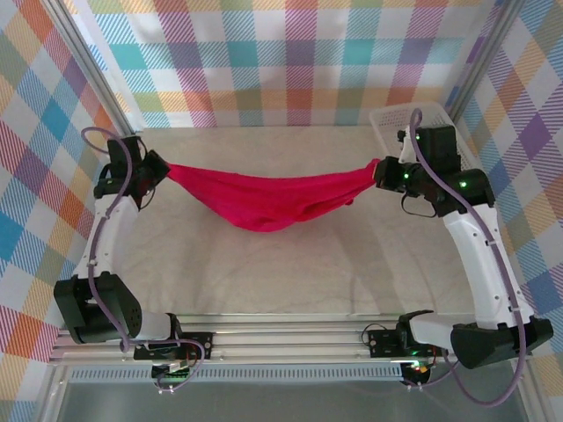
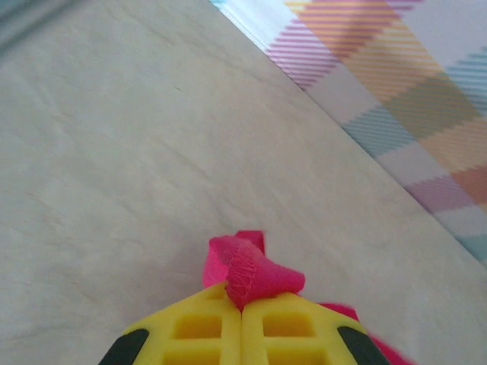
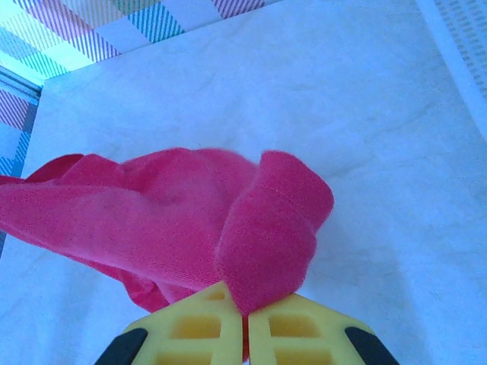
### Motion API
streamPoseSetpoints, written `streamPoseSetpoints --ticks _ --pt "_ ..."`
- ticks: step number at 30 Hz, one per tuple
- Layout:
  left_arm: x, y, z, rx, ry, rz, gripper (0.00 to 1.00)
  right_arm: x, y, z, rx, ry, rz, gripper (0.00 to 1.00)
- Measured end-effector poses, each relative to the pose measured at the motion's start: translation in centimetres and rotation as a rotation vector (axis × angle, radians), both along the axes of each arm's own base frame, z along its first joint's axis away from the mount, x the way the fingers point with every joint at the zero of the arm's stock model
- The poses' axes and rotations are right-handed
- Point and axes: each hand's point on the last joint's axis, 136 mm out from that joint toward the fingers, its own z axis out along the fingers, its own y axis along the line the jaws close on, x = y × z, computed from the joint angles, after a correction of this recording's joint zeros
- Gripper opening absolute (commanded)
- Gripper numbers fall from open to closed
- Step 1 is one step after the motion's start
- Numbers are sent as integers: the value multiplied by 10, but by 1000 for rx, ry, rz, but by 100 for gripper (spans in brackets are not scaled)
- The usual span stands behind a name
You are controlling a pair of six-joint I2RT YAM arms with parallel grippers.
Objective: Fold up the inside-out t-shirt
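The crimson t-shirt [image 1: 268, 198] hangs stretched between my two grippers above the table, sagging in the middle like a hammock. At the far left my left gripper [image 1: 164, 166] is shut on one end of it. In the left wrist view the yellow fingers [image 2: 199, 328] pinch a stitched hem of the t-shirt [image 2: 255, 274]. At the far right my right gripper [image 1: 378, 171] is shut on the other end. In the right wrist view a thick fold of the t-shirt [image 3: 266, 228] bulges out from between the closed yellow fingers [image 3: 297, 334], and the rest trails off to the left.
A white mesh basket [image 1: 387, 119] stands at the back right corner, just behind the right arm; its edge [image 3: 464, 46] shows at the top right of the right wrist view. Plaid walls close in the pale table [image 1: 281, 272] on three sides.
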Motion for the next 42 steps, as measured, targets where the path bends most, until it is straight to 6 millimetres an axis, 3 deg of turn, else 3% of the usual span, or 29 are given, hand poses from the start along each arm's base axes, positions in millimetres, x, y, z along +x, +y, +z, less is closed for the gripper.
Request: streamPoseSetpoints --ticks 5,9,11,14,19,20,22,26,30,32,36,42 --pt "-12 17 -11 43 64 66 0 -5 -10 -8 -5 45 -23 0" --pt "-15 10 -33 39 90 60 0 -4 4 -21 73 73 14 0" --pt "-21 -3 -55 64 143 36 25 -1 12 -44 109 130 30 0" --pt "-31 -46 -78 164 208 -77 49 6 22 -89 136 234 43 0" --pt "-41 -123 -83 298 172 -338 57 17 31 -163 144 389 41 0" --pt "-46 -149 -84 302 146 -432 67 18 32 -177 144 424 41 0" --pt "-55 -190 -87 282 95 -584 70 20 34 -197 145 471 43 0" --pt "-91 -293 -94 250 -29 -959 74 23 37 -209 155 489 50 0" --pt "-125 -364 -113 339 -125 -1233 74 28 39 -206 164 461 57 0" --pt "-135 -383 -132 395 -117 -1326 74 29 40 -205 166 457 59 0" --pt "-131 -406 -164 507 -85 -1425 75 30 39 -205 166 455 59 0" --pt "-122 -431 -183 612 -87 -1491 72 30 39 -205 167 453 57 0"
